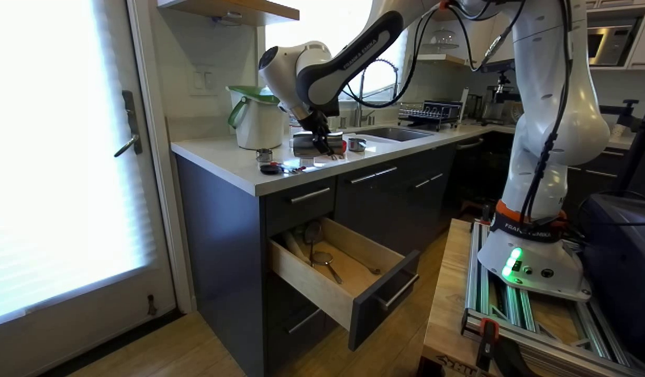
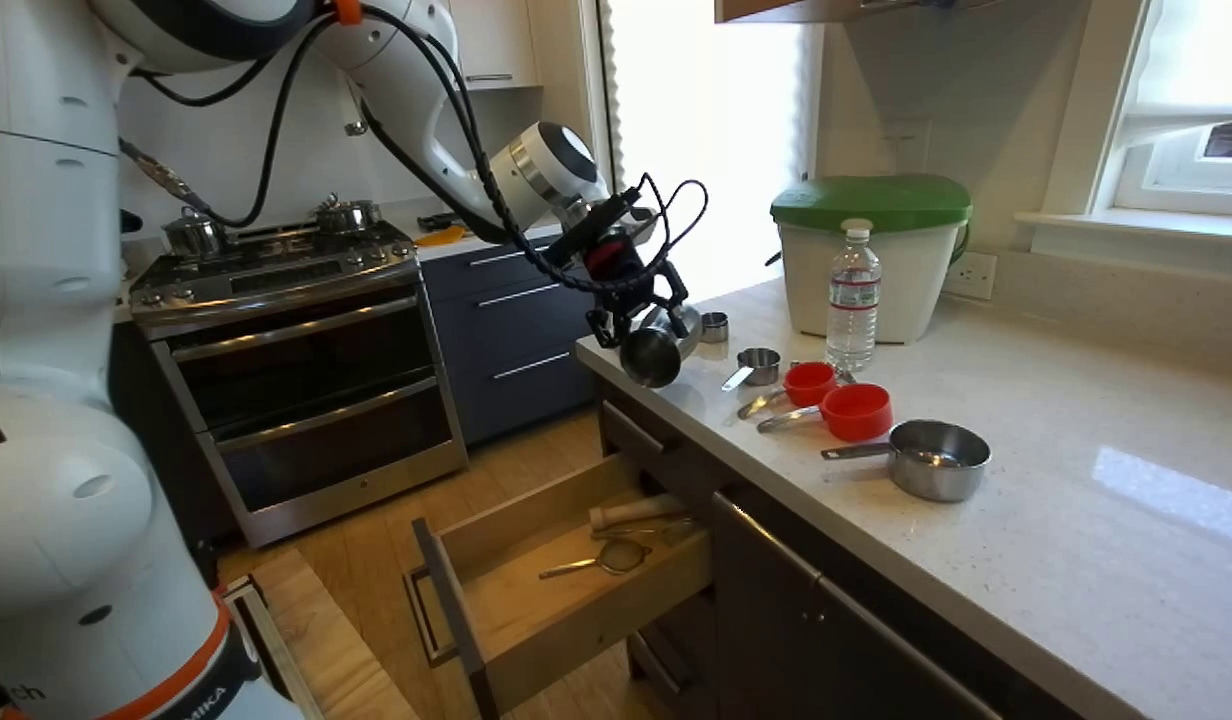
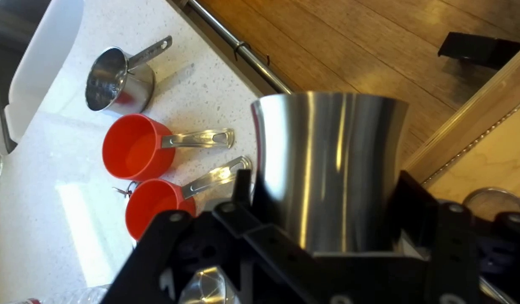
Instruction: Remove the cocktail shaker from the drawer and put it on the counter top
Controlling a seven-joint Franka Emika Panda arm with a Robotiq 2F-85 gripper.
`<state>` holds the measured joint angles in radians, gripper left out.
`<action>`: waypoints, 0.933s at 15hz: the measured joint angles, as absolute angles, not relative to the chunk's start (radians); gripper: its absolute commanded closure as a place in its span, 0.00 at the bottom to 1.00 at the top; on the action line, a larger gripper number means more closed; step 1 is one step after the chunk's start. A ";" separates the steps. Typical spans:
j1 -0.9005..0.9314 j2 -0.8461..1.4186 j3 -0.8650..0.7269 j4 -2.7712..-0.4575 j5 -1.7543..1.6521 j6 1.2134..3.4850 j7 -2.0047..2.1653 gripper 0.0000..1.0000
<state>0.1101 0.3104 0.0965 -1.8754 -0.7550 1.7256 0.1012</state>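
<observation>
Between the jaws, cocktail shaker sideways, long axis roughly level.

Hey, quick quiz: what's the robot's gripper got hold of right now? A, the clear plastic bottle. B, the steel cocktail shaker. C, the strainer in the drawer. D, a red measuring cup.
B: in the wrist view, the gripper is closed against both sides of the steel cocktail shaker, which is tipped on its side in both exterior views.
</observation>
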 measured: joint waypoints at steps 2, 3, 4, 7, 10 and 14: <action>0.110 0.320 0.096 -1.860 -0.728 1.726 0.101 0.44; 0.110 0.326 0.094 -1.852 -0.713 1.728 0.103 0.44; 0.109 0.333 0.092 -1.842 -0.695 1.731 0.103 0.44; 0.105 0.353 0.080 -1.814 -0.636 1.751 0.107 0.44; 0.102 0.372 0.062 -1.787 -0.582 1.782 0.133 0.44; 0.100 0.395 0.034 -1.752 -0.534 1.818 0.164 0.44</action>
